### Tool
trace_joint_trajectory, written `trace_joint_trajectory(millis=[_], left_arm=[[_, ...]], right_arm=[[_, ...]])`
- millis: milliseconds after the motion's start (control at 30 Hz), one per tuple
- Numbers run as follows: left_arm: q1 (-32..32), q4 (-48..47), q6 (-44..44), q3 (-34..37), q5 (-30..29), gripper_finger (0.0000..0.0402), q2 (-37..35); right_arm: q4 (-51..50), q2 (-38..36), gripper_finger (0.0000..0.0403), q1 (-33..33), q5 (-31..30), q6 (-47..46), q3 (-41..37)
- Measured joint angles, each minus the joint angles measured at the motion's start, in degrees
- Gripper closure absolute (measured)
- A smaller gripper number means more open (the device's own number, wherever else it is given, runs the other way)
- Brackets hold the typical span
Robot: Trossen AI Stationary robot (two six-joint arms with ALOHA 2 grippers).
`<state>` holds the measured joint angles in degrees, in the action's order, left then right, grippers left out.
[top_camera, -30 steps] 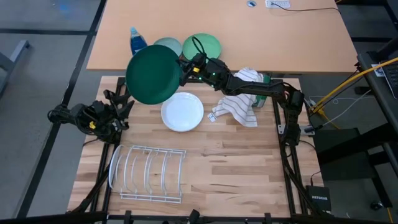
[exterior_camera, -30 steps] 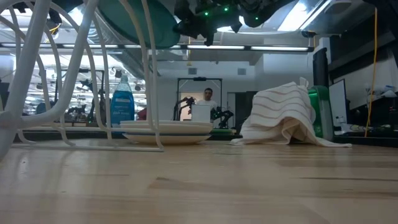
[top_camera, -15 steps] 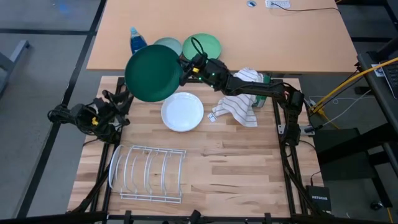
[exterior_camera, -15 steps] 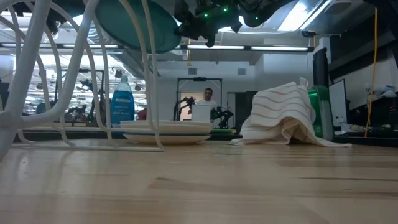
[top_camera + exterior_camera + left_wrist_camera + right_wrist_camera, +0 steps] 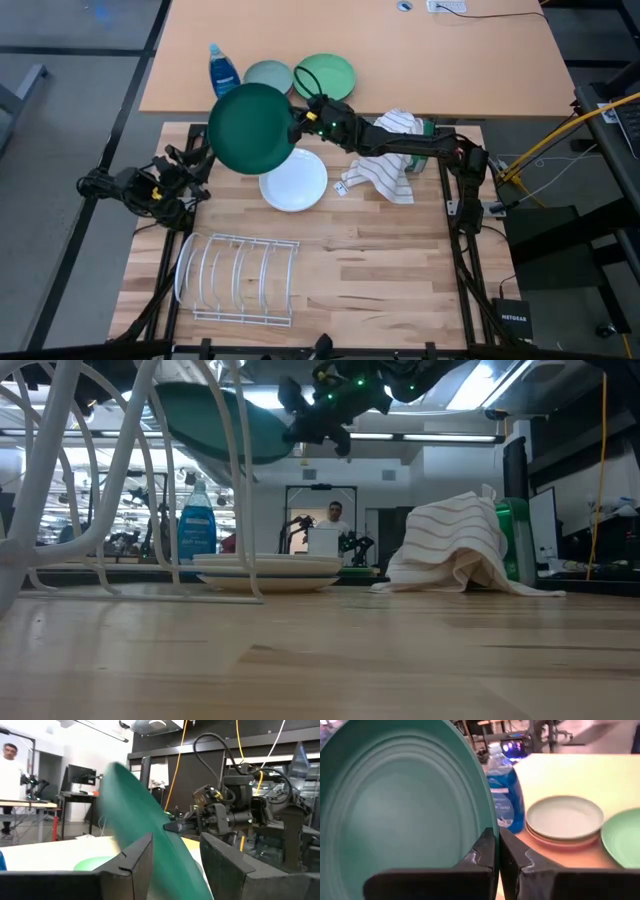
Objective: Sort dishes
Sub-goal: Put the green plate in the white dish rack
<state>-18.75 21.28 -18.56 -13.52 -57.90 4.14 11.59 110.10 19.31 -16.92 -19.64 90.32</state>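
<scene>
The dark green plate is up in the air over the table's far left, above the white plate that lies flat on the wood. It also shows in the right wrist view and the low view. My right gripper is shut on the green plate's right edge. My left gripper is open just off the plate's left near edge. In the left wrist view the plate shows between and beyond the open fingers. I cannot tell whether they touch it. My right gripper pinches the green plate's rim on the side toward the table's right, one finger on each face. The fingers come about level from the table's right. The plate is lifted clear of the table and tilted.
A white wire dish rack stands at the near left, with something white on edge at its left end. A striped towel lies at the right. On the far tan table stand a blue bottle, a grey-blue plate over a pink one and a light green plate.
My right gripper has carried the green plate a little down and toward the table's near right, and the plate has tipped to a steeper tilt. It stays shut on the rim.
</scene>
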Motion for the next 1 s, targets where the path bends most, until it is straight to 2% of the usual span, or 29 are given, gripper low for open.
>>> trace_joint_trajectory(millis=[133,233,467,600,833,933,1000], left_arm=[[-0.01,-1.28,1.64,0.0,0.06,0.0249,0.02],[-0.01,-1.5,1.94,0.0,0.08,0.0249,0.02],[-0.01,-1.3,2.09,0.0,2.44,0.0249,0.02],[-0.01,-0.98,2.08,0.0,8.63,0.0249,0.02],[-0.01,-0.88,-1.93,0.0,24.87,0.0249,0.02],[-0.01,-0.91,-5.21,0.0,30.55,0.0249,0.02],[-0.01,-0.9,-7.6,0.0,32.5,0.0249,0.02]], right_arm=[[-3.58,0.0,0.0396,0.93,0.87,-4.57,0.0],[-5.35,0.0,0.0396,2.37,4.52,-8.55,0.0],[-8.11,-0.43,0.0396,6.82,20.6,-20.52,0.0],[-12.12,-0.63,0.0396,9.32,32.22,-28.49,0.0],[-22.1,-0.67,0.0396,10.74,52.75,-35.18,0.0],[-28.12,-0.68,0.0396,10.02,57.55,-35.63,0.0],[-32.57,-0.68,0.0396,9.17,58.15,-35.67,0.0]])
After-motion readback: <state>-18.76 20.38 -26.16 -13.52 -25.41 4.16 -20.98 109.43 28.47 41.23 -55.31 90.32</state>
